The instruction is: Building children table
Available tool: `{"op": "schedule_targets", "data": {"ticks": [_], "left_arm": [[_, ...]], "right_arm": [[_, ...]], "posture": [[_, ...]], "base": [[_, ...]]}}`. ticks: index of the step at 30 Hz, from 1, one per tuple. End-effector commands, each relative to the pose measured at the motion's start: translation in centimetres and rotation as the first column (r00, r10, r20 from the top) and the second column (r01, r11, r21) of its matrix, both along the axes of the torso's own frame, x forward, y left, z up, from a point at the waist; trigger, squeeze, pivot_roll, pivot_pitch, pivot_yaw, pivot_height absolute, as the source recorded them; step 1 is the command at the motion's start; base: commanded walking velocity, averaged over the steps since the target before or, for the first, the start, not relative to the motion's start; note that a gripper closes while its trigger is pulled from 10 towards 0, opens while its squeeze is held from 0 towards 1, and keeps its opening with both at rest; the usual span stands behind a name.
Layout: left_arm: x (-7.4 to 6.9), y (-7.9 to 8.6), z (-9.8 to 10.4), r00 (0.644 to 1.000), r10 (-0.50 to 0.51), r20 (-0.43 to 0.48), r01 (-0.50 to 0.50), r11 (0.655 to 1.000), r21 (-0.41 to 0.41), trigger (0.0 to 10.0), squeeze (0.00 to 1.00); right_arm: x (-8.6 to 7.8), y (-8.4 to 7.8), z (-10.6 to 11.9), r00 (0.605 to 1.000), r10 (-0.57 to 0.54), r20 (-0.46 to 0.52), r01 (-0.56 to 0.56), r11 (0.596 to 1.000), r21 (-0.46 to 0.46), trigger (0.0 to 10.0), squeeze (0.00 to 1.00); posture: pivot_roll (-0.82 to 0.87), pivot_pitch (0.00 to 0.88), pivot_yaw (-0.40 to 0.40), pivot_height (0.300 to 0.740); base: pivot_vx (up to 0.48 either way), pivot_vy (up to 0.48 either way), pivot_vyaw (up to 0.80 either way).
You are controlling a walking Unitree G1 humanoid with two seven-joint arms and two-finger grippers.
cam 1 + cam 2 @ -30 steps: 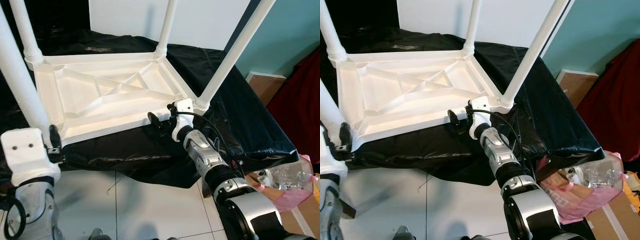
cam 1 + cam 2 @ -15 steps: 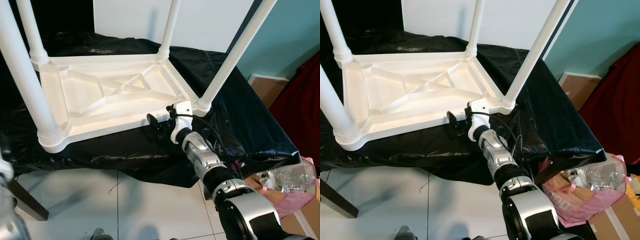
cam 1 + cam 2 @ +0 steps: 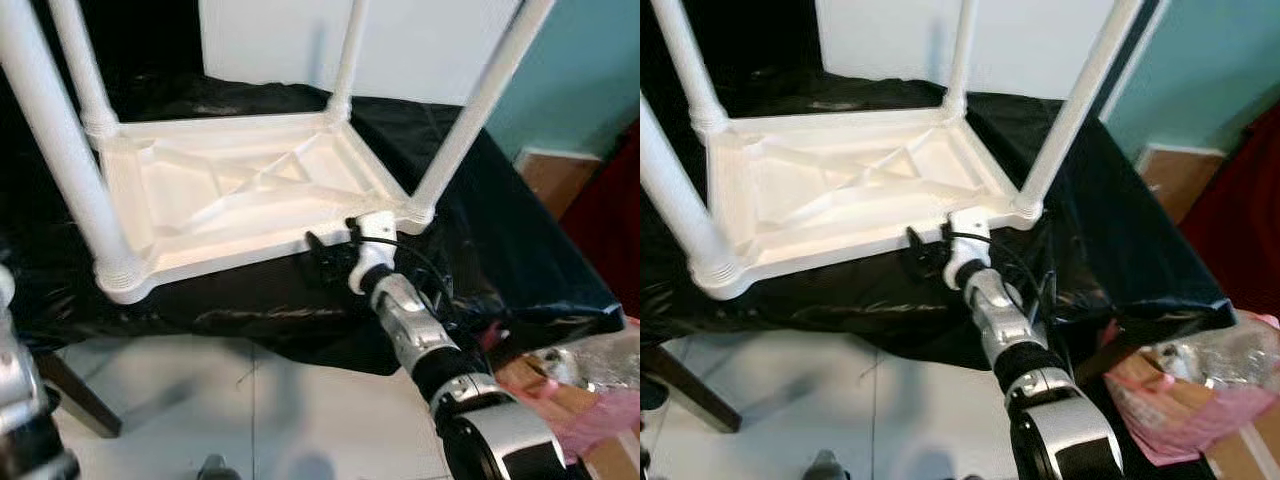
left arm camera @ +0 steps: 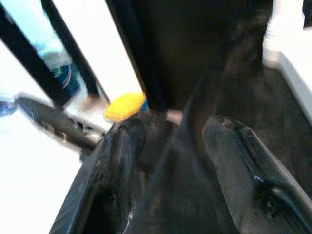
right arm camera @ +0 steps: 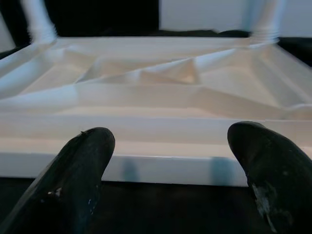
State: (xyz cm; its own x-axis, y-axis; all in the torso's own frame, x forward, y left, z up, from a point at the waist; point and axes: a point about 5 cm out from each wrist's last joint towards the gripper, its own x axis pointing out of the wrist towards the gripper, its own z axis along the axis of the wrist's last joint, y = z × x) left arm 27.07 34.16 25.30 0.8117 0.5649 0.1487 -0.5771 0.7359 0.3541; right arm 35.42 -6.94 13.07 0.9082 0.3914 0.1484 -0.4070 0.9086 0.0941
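Observation:
The white plastic children table [image 3: 240,200] lies upside down on a black cloth [image 3: 500,250], with its legs pointing up. The front-left leg [image 3: 60,150] and front-right leg [image 3: 480,110] stand at the near corners. My right gripper [image 3: 322,258] is open at the table's near rim, close to the front-right corner. In the right wrist view its fingers [image 5: 78,185] sit just short of the rim [image 5: 161,168] with nothing between them. My left arm [image 3: 20,400] is at the left. The left gripper [image 4: 170,146] is open, blurred, and faces out over the cloth.
The cloth-covered surface ends in a drooping front edge over white floor tiles [image 3: 250,400]. A pink bag [image 3: 1200,390] and a cardboard box sit on the floor at the right. A dark support leg [image 3: 75,395] stands at the lower left. A small yellow object [image 4: 124,106] lies on the floor.
My left gripper, which was at the front-left leg a second ago, has come away and moved off to the left. The right gripper stays at the rim. The camera has shifted slightly.

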Motion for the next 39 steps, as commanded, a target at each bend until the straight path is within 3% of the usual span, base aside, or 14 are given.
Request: {"op": "schedule_targets", "data": {"ticks": [1,11,19,21,22,24,27,28,29,30,31,36,38,39], "left_arm": [[0.5,0.4,-0.4,0.988,0.138,0.062,-0.139,0.99,0.009,10.0,0.0],[4.5,0.4,-0.2,0.997,0.042,0.061,-0.043,0.999,0.015,10.0,0.0],[7.7,-2.0,-0.3,0.961,-0.24,0.14,0.249,0.967,-0.048,10.0,0.0],[8.4,-3.4,-0.7,0.909,-0.39,0.145,0.4,0.915,-0.048,10.0,0.0],[8.4,-3.4,-0.7,0.909,-0.39,0.145,0.4,0.915,-0.048,10.0,0.0],[8.7,-4.8,-1.4,0.849,-0.517,0.105,0.521,0.853,-0.012,10.0,0.0],[8.6,-7.3,-2.8,0.73,-0.68,0.067,0.681,0.732,0.006,10.0,0.0],[8.2,-8.8,-3.5,0.642,-0.763,0.077,0.766,0.643,-0.013,10.0,0.0],[8.2,-8.8,-3.5,0.642,-0.763,0.077,0.766,0.643,-0.013,10.0,0.0],[7.8,-9.8,-3.9,0.58,-0.81,0.091,0.815,0.578,-0.041,10.0,0.0],[7.8,-9.8,-3.9,0.58,-0.81,0.091,0.815,0.578,-0.041,10.0,0.0],[6.3,-12.4,-6.6,0.422,-0.902,0.095,0.901,0.405,-0.155,10.0,0.0],[6.3,-12.4,-6.6,0.422,-0.902,0.095,0.901,0.405,-0.155,10.0,0.0],[5.9,-12.8,-6.9,0.396,-0.913,0.097,0.911,0.378,-0.166,10.0,0.0]], "right_arm": [[0.0,-1.5,-0.3,0.998,-0.055,0.0,0.055,0.998,-0.005,10.0,0.0],[-1.2,-3.3,-1.0,0.989,-0.149,0.002,0.149,0.989,-0.014,10.0,0.0],[-2.0,-4.5,-1.8,0.979,-0.2,-0.026,0.199,0.979,-0.04,10.0,0.0],[-2.0,-4.9,-2.0,0.975,-0.22,-0.042,0.217,0.974,-0.057,10.0,0.0],[-2.0,-4.9,-2.0,0.975,-0.22,-0.042,0.217,0.974,-0.057,10.0,0.0],[-2.0,-5.1,-2.0,0.971,-0.231,-0.052,0.228,0.972,-0.059,10.0,0.0],[-1.8,-5.1,-1.9,0.969,-0.238,-0.072,0.232,0.97,-0.072,10.0,0.0],[-1.7,-5.1,-2.0,0.967,-0.241,-0.084,0.234,0.969,-0.08,10.0,0.0],[-1.7,-5.1,-2.0,0.967,-0.241,-0.084,0.234,0.969,-0.08,10.0,0.0],[-1.6,-5.1,-2.0,0.966,-0.241,-0.088,0.234,0.968,-0.086,10.0,0.0],[-1.6,-5.1,-2.0,0.966,-0.241,-0.088,0.234,0.968,-0.086,10.0,0.0],[-1.2,-4.9,-2.0,0.966,-0.238,-0.101,0.229,0.969,-0.094,10.0,0.0],[-1.2,-4.9,-2.0,0.966,-0.238,-0.101,0.229,0.969,-0.094,10.0,0.0],[-1.1,-4.9,-2.0,0.966,-0.237,-0.103,0.228,0.969,-0.095,10.0,0.0]], "posture": [[0.14,0.068,-0.113,0.74],[0.06,0.082,-0.09,0.74],[0.0,0.106,-0.071,0.74],[-0.01,0.115,-0.065,0.74],[-0.01,0.115,-0.065,0.74],[-0.01,0.122,-0.061,0.74],[-0.02,0.127,-0.058,0.74],[-0.02,0.132,-0.061,0.74],[-0.02,0.132,-0.061,0.74],[-0.02,0.132,-0.061,0.74],[-0.02,0.132,-0.061,0.74],[-0.01,0.136,-0.068,0.74],[-0.01,0.136,-0.068,0.74],[-0.01,0.136,-0.068,0.74]], "base": [[0.0,0.0,0.0],[0.0,0.0,0.0],[0.0,0.0,0.0],[0.0,0.0,0.0],[0.0,0.0,0.0],[0.0,0.0,0.0],[0.0,0.0,0.0],[0.0,0.0,0.0],[0.0,0.0,0.0],[0.0,0.0,0.0],[0.0,0.0,0.0],[0.0,0.0,0.0],[0.0,0.0,0.0],[0.0,0.0,0.0]]}}
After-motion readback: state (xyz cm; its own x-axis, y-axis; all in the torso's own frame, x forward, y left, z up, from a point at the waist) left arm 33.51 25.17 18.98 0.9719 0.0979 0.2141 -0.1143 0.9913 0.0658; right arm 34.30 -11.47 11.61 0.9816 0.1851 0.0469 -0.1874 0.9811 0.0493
